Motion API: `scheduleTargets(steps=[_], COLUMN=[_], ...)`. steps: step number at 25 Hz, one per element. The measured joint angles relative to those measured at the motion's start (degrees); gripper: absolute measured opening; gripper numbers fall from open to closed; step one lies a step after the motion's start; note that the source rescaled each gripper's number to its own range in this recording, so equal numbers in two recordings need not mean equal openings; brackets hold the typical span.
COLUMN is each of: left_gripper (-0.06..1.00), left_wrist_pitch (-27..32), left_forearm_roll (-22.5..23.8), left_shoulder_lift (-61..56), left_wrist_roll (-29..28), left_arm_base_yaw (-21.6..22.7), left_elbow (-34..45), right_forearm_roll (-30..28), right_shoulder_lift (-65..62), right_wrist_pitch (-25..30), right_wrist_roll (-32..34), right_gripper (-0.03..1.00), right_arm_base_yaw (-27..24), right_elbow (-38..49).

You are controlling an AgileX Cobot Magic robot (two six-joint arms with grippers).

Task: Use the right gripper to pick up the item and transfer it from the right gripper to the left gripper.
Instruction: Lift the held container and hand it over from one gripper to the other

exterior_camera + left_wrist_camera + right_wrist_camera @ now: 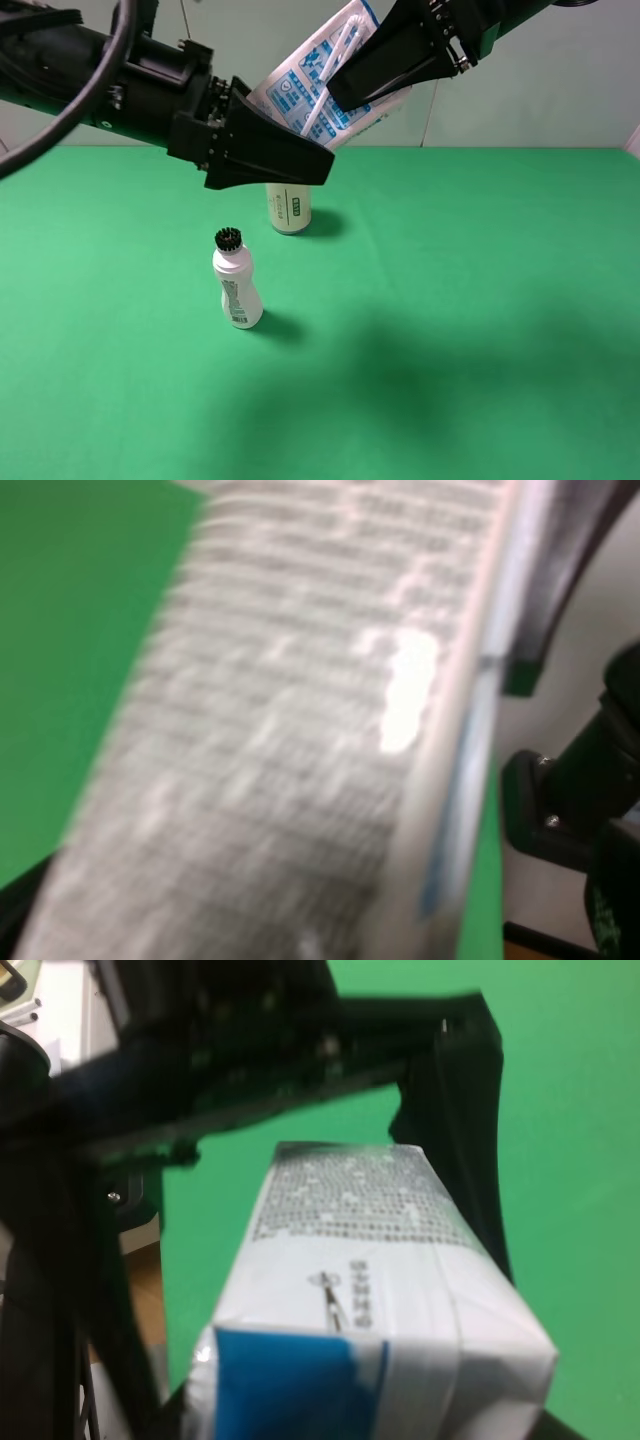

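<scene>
1. The small white brick-style drink carton with blue print [300, 95] hangs tilted above the green table [500, 350], clamped by the black right gripper [350, 88].
2. The black left gripper [300, 160] straddles its lower end, jaws wide, not pinching.
3. Released early, it likely drops onto the table in front of the cream cylinder [290, 212].
4. An off-centre squeeze may twist it.

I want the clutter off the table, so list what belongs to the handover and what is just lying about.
Belongs to the job:
- carton
- right gripper, shut on the carton
- left gripper, open at the carton's lower end

Just lying about:
- brush-cap bottle
- cylinder, partly hidden behind the left gripper
</scene>
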Motion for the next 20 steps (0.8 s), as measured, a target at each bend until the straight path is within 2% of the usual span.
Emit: scheduleTargets(steps=[6, 10, 14, 17, 20], left_gripper=[0.85, 0.78, 0.56, 0.27, 0.26], left_wrist_pitch=[0.53, 0.27, -1.36, -2.11, -1.93], left_forearm_roll=[-0.25, -2.01, -2.86, -2.86, -2.86], left_shoulder_lift=[0.00, 0.00, 0.00, 0.00, 0.00], left_wrist_roll=[1.14, 1.42, 1.54, 1.59, 1.59], left_arm_base_yaw=[-0.46, -0.46, -0.46, -0.46, -0.46], left_elbow=[-0.06, -0.06, -0.06, -0.06, -0.06], right_forearm_roll=[-0.24, -0.24, -0.19, -0.30, -0.44], right_shoulder_lift=[0.00, 0.00, 0.00, -0.08, -0.21], right_wrist_pitch=[0.00, 0.04, 0.31, 0.94, 1.08], right_wrist_roll=[0.00, 0.00, 0.00, -0.34, -0.65], right_gripper=[0.02, 0.02, 0.02, 0.02, 0.02], right_arm_base_yaw=[0.00, 0.00, 0.00, 0.00, 0.00], right_elbow=[0.00, 0.00, 0.00, 0.00, -0.07])
